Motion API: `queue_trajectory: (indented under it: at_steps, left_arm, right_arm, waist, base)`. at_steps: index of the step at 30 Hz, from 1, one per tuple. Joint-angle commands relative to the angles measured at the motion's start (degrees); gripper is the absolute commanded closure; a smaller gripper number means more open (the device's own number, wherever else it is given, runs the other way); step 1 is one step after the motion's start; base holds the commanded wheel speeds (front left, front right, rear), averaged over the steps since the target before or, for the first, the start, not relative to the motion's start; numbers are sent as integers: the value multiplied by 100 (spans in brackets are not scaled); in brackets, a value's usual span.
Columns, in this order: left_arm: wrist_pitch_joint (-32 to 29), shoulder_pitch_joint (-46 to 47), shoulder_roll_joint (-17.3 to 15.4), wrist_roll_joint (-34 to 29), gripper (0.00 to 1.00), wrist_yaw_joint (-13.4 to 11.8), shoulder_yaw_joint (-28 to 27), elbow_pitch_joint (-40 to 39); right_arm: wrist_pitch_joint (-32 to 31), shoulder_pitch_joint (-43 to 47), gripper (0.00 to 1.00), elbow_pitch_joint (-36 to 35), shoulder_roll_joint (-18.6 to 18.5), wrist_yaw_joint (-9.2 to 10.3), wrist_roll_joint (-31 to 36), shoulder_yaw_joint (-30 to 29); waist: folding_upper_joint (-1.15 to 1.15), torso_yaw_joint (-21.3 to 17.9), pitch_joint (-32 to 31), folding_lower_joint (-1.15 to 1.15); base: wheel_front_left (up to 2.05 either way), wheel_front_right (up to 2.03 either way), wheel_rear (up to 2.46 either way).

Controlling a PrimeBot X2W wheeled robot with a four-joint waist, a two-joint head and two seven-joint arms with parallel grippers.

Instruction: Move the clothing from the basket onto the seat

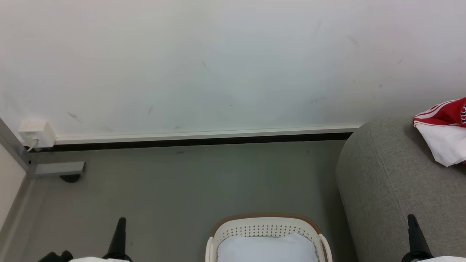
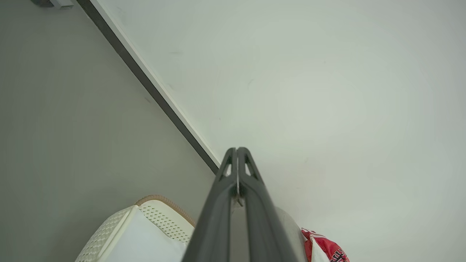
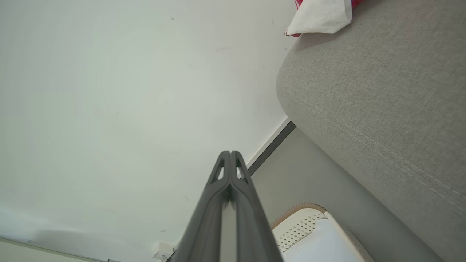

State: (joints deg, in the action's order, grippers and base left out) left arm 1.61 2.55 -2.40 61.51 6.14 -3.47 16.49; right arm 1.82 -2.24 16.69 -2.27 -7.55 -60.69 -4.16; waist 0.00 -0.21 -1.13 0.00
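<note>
Red-and-white clothing point(image 1: 444, 138) is lying on the grey seat point(image 1: 378, 182), at right. A white piece point(image 1: 267, 249) is resting in the basket point(image 1: 267, 217) just beside the seat, on grey floor point(image 1: 182, 182) below a scuffed white wall point(image 1: 218, 65). The left gripper point(image 2: 237, 149) and right gripper point(image 3: 230, 153) are pressing their fingers together, grasping nothing.

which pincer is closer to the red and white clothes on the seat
Right. The right pincer shows against the seat, below the clothing in the head view; the left pincer is on the far side of the basket.
</note>
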Motion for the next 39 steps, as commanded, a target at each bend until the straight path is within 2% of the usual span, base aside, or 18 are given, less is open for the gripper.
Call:
queue_trajectory:
  at_steps: [1, 39]
  left_arm:
    - [-42, 135, -45, 183, 100, 43, -41, -74]
    - [-560, 340, -62, 2072, 100, 110, -232, -170]
  right_arm:
    - [-51, -131, 100, -86, -62, 6, -197, -34]
    - [-574, -367, 100, -187, -77, 9, -2108, -179]
  waist:
    - [0, 1, 3, 0]
    - [0, 12, 67, 0]
  base:
    - [0, 0, 0]
    - [0, 0, 0]
